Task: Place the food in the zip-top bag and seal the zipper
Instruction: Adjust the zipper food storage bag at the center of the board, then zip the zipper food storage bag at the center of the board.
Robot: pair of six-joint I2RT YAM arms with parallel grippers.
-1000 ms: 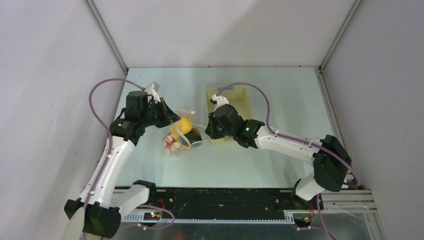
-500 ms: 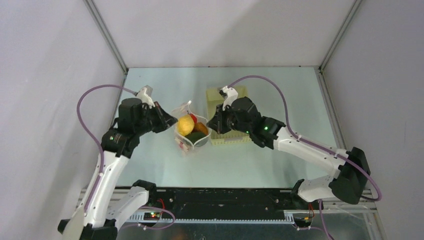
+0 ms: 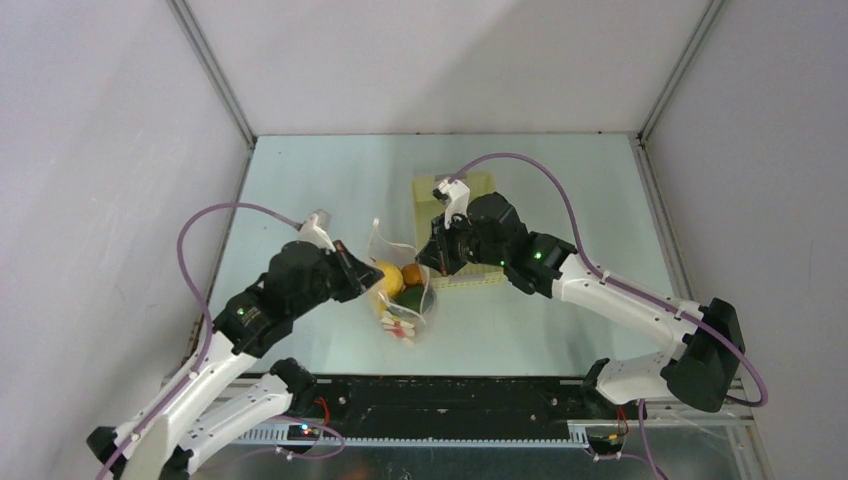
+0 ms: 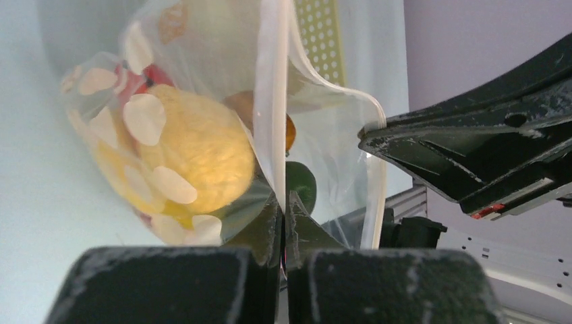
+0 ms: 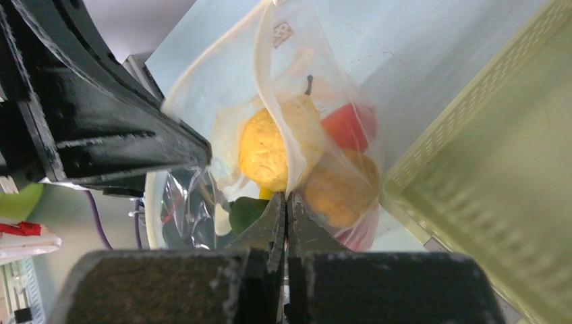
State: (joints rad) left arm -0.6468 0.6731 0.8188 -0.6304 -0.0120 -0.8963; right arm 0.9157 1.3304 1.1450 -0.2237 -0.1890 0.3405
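Fingers of the left gripper (image 3: 358, 272) are closed tight on the bag (image 3: 402, 300). In the left wrist view the white zipper (image 4: 272, 88) runs straight down into the narrow slit between them. The bag is over the middle of the table (image 3: 320, 180), stretched between both grippers. Its mouth is pulled open and its body sags toward the near edge. I cannot tell if its bottom touches the table.

White dots are printed on the clear plastic. A small brown print (image 5: 282, 30) sits near the upper edge of the bag, but it is too small to read.

All the food that I can see is inside the bag. A yellow fruit (image 4: 195, 152) is the biggest and presses on the left wall. A red piece (image 4: 154, 73) lies behind it, and an orange fruit (image 5: 340, 185) is on the right side. A green piece (image 5: 244, 212) is low, near the fingertips.

The right gripper (image 3: 432, 255) is also closed, with the opposite edge of the mouth pinched between its fingers. Just right of the bag stands the pale yellow basket (image 5: 472, 135), partly hidden under the right arm in the top view. Its wall with small holes is close beside the bag.
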